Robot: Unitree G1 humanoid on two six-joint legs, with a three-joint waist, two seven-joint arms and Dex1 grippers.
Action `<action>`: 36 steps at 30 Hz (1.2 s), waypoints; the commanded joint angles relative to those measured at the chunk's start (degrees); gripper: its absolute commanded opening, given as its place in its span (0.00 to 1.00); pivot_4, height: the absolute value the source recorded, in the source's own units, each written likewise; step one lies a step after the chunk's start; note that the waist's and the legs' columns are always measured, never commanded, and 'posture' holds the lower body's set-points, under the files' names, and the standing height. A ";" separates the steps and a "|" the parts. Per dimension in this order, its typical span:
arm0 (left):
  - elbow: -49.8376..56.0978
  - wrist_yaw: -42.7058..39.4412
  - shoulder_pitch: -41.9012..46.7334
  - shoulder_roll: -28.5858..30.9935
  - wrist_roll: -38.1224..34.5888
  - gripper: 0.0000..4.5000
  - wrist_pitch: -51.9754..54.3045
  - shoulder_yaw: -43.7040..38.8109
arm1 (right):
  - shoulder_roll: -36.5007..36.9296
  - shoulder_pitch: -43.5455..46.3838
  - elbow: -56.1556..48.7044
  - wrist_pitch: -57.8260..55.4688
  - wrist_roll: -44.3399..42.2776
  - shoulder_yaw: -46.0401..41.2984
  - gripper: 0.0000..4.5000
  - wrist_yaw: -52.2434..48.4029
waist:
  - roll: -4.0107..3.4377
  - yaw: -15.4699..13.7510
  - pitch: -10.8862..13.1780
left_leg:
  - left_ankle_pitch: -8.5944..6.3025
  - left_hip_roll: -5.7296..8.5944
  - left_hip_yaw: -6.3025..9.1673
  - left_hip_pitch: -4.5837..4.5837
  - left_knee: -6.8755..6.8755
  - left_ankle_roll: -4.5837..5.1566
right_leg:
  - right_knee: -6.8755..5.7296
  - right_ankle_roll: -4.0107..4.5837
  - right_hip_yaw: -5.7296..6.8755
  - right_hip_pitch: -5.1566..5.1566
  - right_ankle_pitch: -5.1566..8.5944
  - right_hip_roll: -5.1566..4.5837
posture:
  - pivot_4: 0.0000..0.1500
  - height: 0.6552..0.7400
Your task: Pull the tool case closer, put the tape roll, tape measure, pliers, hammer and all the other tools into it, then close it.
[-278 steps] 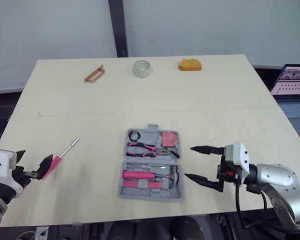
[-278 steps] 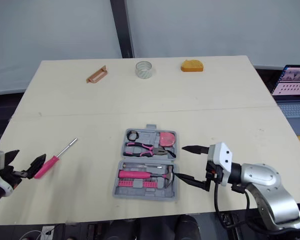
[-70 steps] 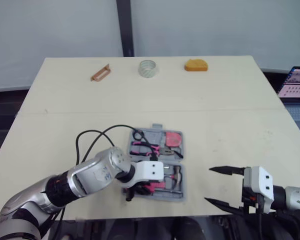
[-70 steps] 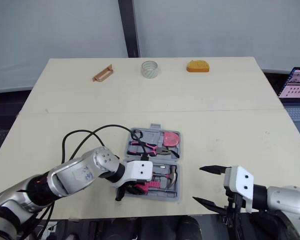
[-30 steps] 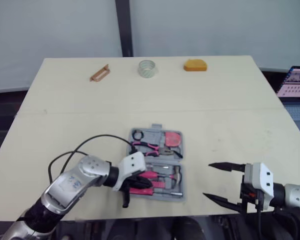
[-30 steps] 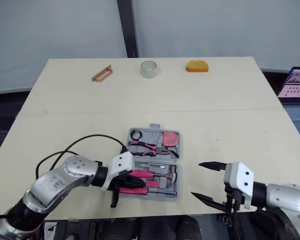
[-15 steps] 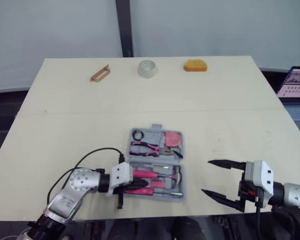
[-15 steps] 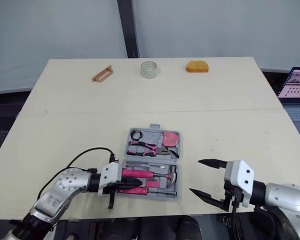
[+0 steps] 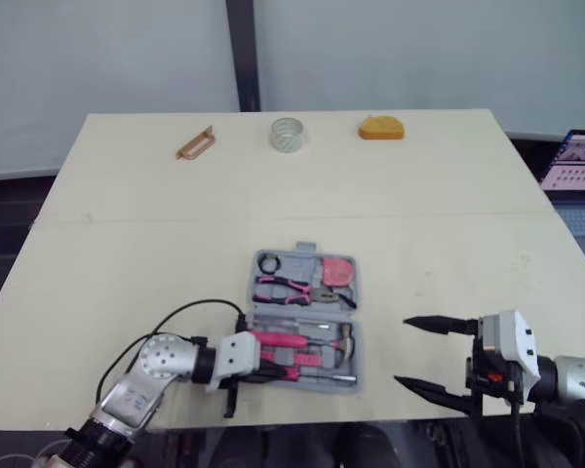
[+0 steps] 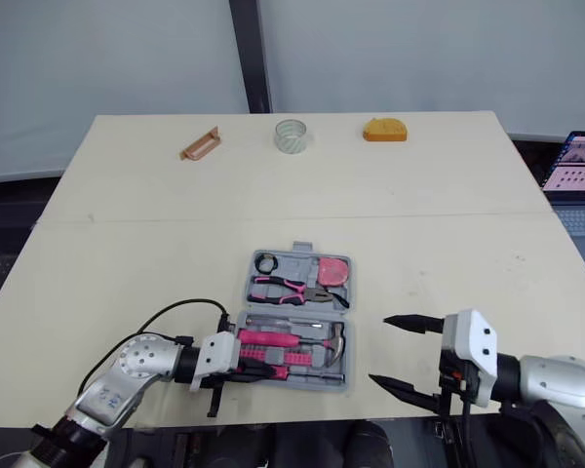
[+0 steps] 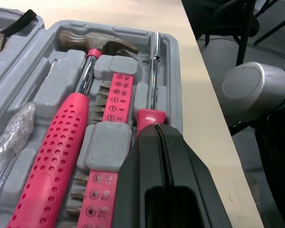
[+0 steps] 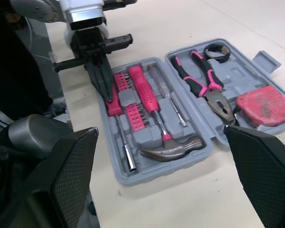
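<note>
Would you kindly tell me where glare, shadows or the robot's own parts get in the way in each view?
Left wrist view: the left pincer, shut on the screwdriver, hides part of the tool case, and the steel shaft glints. Right wrist view: the open right pincer crowds the edges with dark fingers; the tool case between them is evenly lit. Eye views: soft, even light on the table, no hard shadows.

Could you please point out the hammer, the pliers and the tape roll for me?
hammer point(image 12: 145, 91): right wrist view, on its pink handle.
pliers point(image 12: 218, 105): right wrist view, on the metal head.
tape roll point(image 10: 291, 143): right eye view, on its front wall.
</note>
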State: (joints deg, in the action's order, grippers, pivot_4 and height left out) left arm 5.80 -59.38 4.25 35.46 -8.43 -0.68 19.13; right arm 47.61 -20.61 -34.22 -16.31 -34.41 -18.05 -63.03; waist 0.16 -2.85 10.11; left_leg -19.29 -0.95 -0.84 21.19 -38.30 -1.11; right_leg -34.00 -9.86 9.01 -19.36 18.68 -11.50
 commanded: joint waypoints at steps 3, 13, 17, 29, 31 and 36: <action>-1.09 -0.57 -0.28 -0.20 1.42 0.01 0.10 0.99 | 0.67 0.35 -1.78 0.55 -1.38 -1.61 1.00 -1.11 | -0.01 -0.01 0.00 | 0.00 0.00 0.00 0.00 0.00 0.00 | 0.00 0.00 0.00 0.00 0.00 0.00 | 1.00 1.00; -1.28 -0.20 -1.24 0.98 5.47 0.01 4.54 3.95 | 0.75 0.07 -2.30 0.29 -1.46 -2.17 1.00 -1.02 | -0.23 -0.05 -0.38 | 0.00 0.01 0.00 -0.05 0.02 0.00 | 0.02 0.00 0.00 0.05 0.00 0.00 | 1.00 1.00; -1.88 -0.27 -1.52 1.61 6.42 0.01 6.16 5.06 | 0.79 -0.29 -2.63 0.13 -1.62 -2.54 1.00 -0.93 | -0.38 -0.02 -0.69 | 0.00 0.00 0.00 -0.11 0.06 0.00 | 0.05 0.00 0.00 0.09 0.00 0.00 | 1.00 1.00; -3.52 0.01 -2.26 3.30 7.61 0.01 8.15 6.61 | 0.68 -0.40 -2.75 0.12 -1.44 -2.51 1.00 -0.76 | -0.62 0.12 -1.21 | -0.05 -0.01 -0.03 -0.92 0.39 0.00 | 0.36 0.00 0.02 0.89 0.01 0.02 | 1.00 1.00; -3.92 -0.26 -2.08 3.55 7.83 0.01 8.57 7.02 | 0.68 -0.12 -2.73 0.06 -1.22 -2.16 1.00 -0.58 | -0.66 0.18 -1.32 | -0.06 -0.01 -0.04 -0.94 0.39 0.00 | 0.36 0.00 0.01 0.90 0.01 0.02 | 1.00 1.00; -5.58 -0.54 -1.19 3.44 8.33 0.01 9.35 8.25 | 0.72 0.26 -2.79 -0.34 -1.15 -1.80 1.00 -0.38 | -0.80 0.16 -1.52 | -0.09 -0.02 -0.05 -0.97 0.39 0.01 | 0.39 0.00 0.01 0.93 0.01 0.02 | 1.00 1.00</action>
State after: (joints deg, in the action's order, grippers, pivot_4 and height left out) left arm 6.24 -58.89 5.86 36.96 -5.93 4.31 23.17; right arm 47.61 -20.66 -35.40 -16.56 -34.72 -19.00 -63.40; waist -0.63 -2.68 8.59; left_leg -19.39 -0.96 -0.90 20.22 -37.91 -1.09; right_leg -33.61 -9.86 9.02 -18.42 18.70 -11.48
